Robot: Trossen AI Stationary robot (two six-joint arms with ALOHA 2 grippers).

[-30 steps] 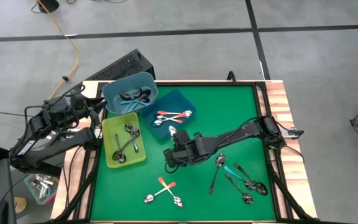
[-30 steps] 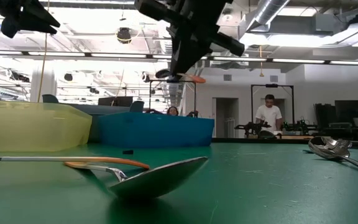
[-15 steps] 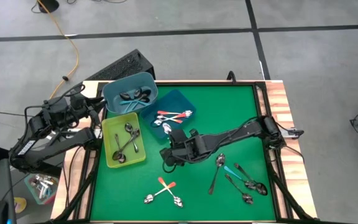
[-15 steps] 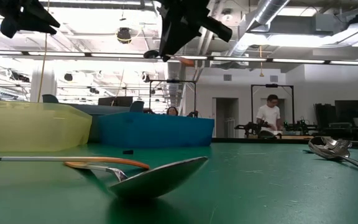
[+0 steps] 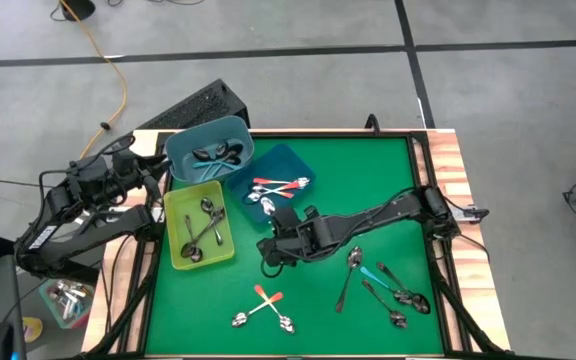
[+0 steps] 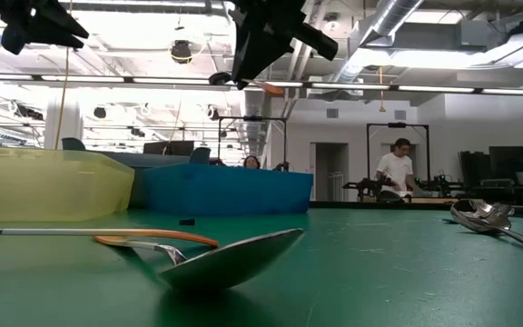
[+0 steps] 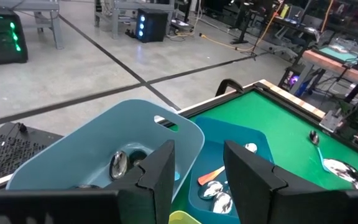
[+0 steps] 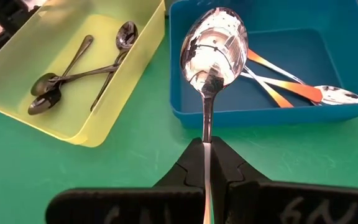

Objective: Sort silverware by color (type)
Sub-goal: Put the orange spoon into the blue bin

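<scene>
My right gripper (image 8: 207, 150) hangs over the table's middle (image 5: 280, 222), shut on a spoon whose shiny bowl (image 8: 214, 45) sticks out ahead of it, by the near wall of the dark blue bin (image 5: 278, 172). That bin holds orange-handled spoons (image 8: 284, 87). The yellow-green bin (image 5: 198, 228) holds dark metal spoons (image 8: 79, 71), and the light teal bin (image 5: 211, 150) also holds spoons. Two crossed orange-handled spoons (image 5: 265, 305) and several others (image 5: 383, 285) lie on the green mat. My left gripper (image 7: 197, 171) waits open at the far left (image 5: 136, 172). My right gripper pinches the spoon's thin handle (image 8: 206, 134) between its two fingers, a little behind the bowl. The fingers slant down from the table's right and lie along the handle. The spoon is lifted clear of the mat, its bowl pointing forward out of the hold.
The three bins stand close together at the table's far left. A raised black rim (image 5: 448, 160) frames the green mat (image 5: 368, 180). In the low view a spoon (image 6: 234, 259) lies close in front, and a person (image 6: 394, 168) stands far back in the room.
My right gripper has risen a little with the spoon, shifted slightly toward the table's left and rolled its wrist, then held still for the last half second. It has stayed shut on the spoon throughout.
</scene>
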